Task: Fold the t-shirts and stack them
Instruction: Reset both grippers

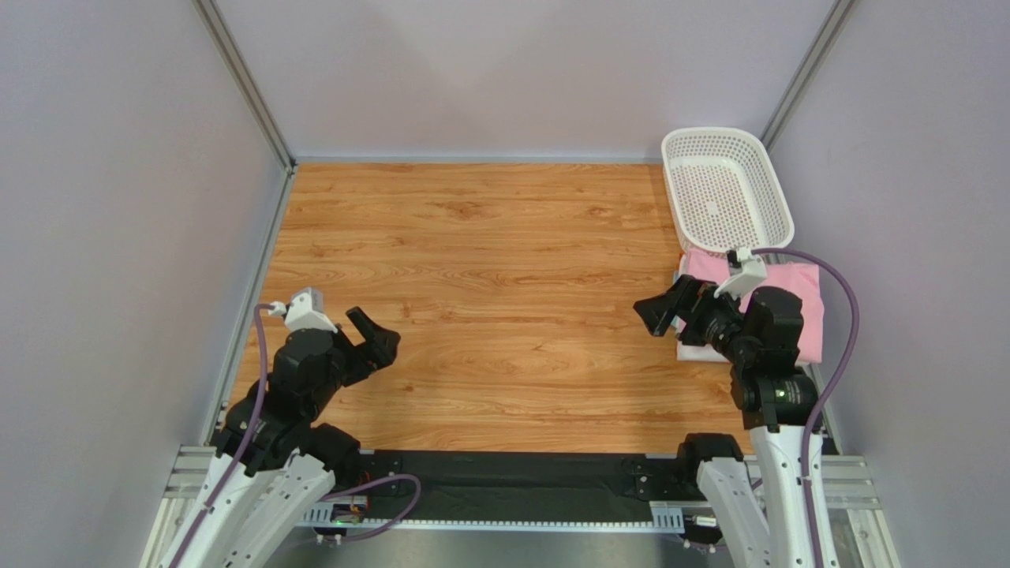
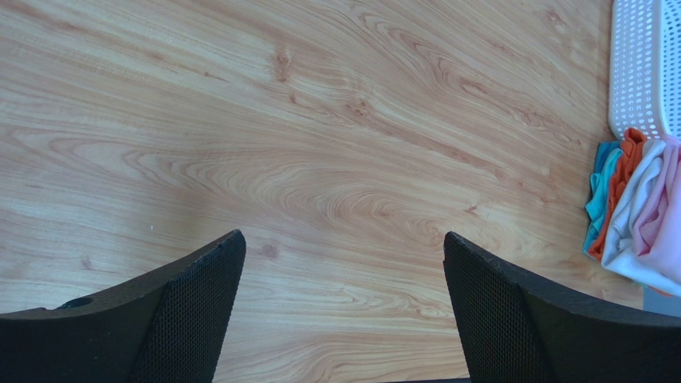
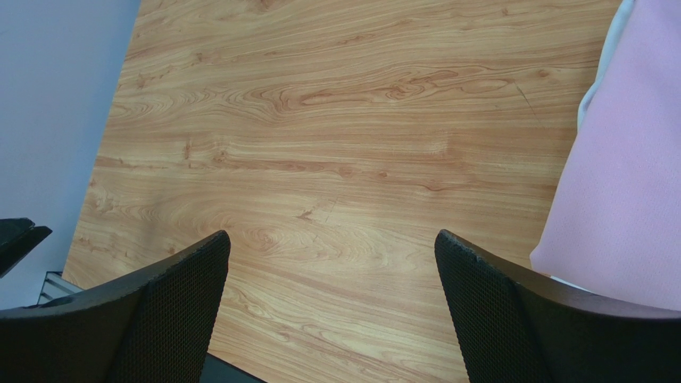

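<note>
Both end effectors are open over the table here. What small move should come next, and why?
Probably just retract both arms: the pink t-shirt lies flat atop a folded pile beside the empty basket, and the left end effector and right end effector hang open, holding nothing.

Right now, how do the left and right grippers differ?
The left gripper hangs over the table, far from any cloth; the right gripper sits beside the folded pink shirt. The left gripper points right and away from the bases; the right gripper points left. Shared: both sets of jaws stand wide open, holding nothing.
</note>
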### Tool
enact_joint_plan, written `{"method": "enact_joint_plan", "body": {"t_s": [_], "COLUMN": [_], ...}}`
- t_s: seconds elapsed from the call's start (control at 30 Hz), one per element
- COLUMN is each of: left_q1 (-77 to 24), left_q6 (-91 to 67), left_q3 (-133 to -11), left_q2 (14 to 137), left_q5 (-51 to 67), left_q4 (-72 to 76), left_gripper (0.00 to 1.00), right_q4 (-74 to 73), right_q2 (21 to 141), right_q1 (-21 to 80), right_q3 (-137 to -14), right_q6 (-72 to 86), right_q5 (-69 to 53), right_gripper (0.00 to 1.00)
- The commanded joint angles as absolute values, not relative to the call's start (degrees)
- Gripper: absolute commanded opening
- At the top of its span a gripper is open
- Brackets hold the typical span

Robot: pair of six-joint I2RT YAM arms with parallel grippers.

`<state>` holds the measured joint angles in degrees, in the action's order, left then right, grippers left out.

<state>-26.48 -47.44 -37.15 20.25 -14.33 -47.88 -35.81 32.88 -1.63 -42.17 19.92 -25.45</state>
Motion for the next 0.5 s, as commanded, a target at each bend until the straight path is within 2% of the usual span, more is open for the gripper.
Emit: {"method": "enact_joint_plan", "body": {"t_s": [0.0, 0.47], "left_q1": [-26.4, -26.4], "left_q6": [-47.1, -47.7], "left_q3": [-37.0, -36.1], "left_q2": [19.8, 19.4], "left_q5": [-15.5, -15.7], "left_q4": [-48.3, -48.6], "left_gripper": [1.00, 1.00], "right_q4": [-35.1, -33.8], "right_q2": [32.2, 29.5], "right_q1": [-1.4, -1.4], "right_q3": [-42.8, -39.5], "right_q6": [19.3, 17.7], "right_q5": [-24.2, -22.5], "right_gripper": [1.00, 1.00]}}
